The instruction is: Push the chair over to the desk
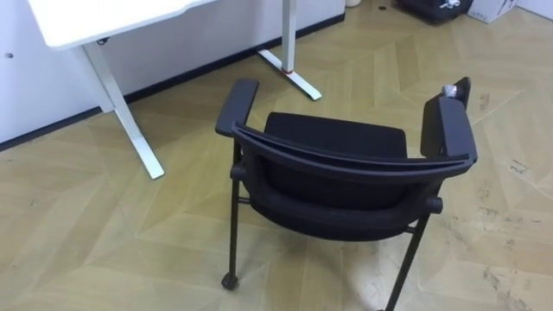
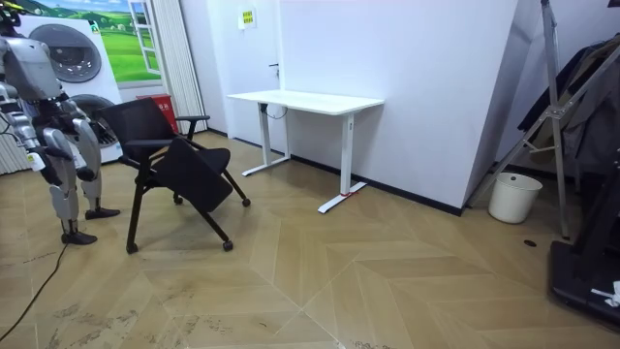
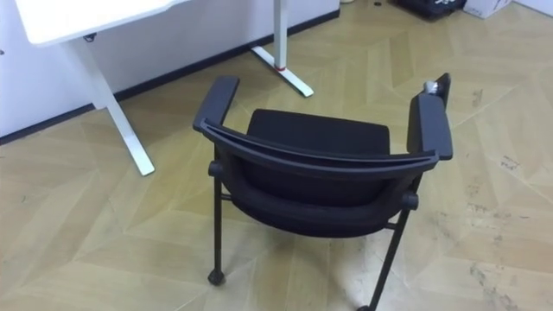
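On the chair (image 1: 337, 142), the near right leg runs off the bottom edge. The white table (image 1: 112, 17) is cut by the top edge. So is a dark thing (image 1: 432, 9) far right, which is unidentifiable.

Black chair (image 1: 333, 164) front and centre: seat, backrest, armrests and frame all black. Under it the floor (image 1: 69, 250) is pale honey wood laid in a herringbone pattern, with dark scuffs over on the right. Far left, the desk (image 1: 112, 17) is white, top and legs alike, with a red band (image 1: 289, 71) at the foot of its right leg. White wall (image 2: 417, 87) behind, black skirting (image 1: 190, 74) along its base. In the room view there's a white bucket (image 2: 514, 197) to the right, a yellow sign (image 2: 248, 15) high on the wall, and a green-and-blue landscape picture (image 2: 121, 39) far left.
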